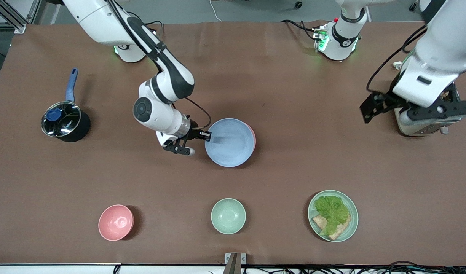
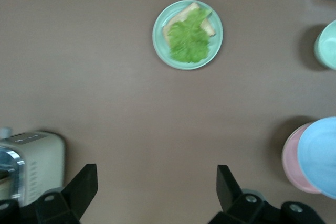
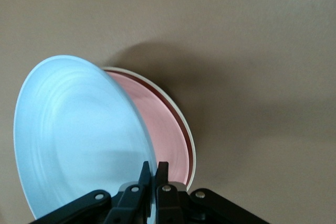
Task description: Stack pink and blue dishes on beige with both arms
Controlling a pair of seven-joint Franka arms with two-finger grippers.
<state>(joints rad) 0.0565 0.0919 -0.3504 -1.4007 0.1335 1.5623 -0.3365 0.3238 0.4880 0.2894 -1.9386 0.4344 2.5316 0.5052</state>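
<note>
The pale blue plate (image 1: 230,142) (image 3: 79,135) hangs tilted in mid-table, its rim pinched by my right gripper (image 1: 207,135) (image 3: 154,170), which is shut on it. Under it lies the pink plate (image 1: 252,136) (image 3: 163,124), resting on the beige plate, of which only a cream rim (image 3: 190,145) shows. The blue plate covers most of the pink one in the front view. The left wrist view catches the blue plate (image 2: 321,156) and the pink plate (image 2: 292,156) at its edge. My left gripper (image 1: 415,112) (image 2: 156,187) moves open and empty over the toaster at the left arm's end.
A cream toaster (image 1: 423,127) (image 2: 31,163) stands under the left gripper. Near the front camera sit a deep pink bowl (image 1: 116,222), a mint bowl (image 1: 228,215) and a mint plate with lettuce and bread (image 1: 333,215). A black pot with blue handle (image 1: 65,123) is at the right arm's end.
</note>
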